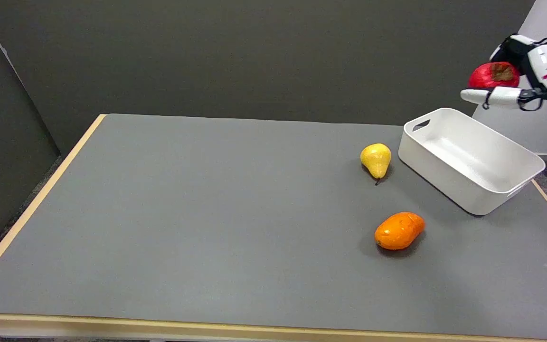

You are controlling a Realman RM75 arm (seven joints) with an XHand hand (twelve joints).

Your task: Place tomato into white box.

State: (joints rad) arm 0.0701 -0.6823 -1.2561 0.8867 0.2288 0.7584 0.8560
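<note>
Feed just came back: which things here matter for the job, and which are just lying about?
Job: tomato, held by the right hand above the table; white box, empty.
Lying about: pear; orange fruit.

Glossy tomato (493, 76), smooth matt plastic white box (468, 159), matt grey table (207, 213).

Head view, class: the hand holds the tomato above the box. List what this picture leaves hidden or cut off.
- Right hand: its arm is cut off by the picture's right edge.
- Tomato: its far and lower sides are hidden by the fingers and palm.
- White box: its near wall hides part of the floor inside.
- Pear and orange fruit: undersides hidden against the table.
</note>
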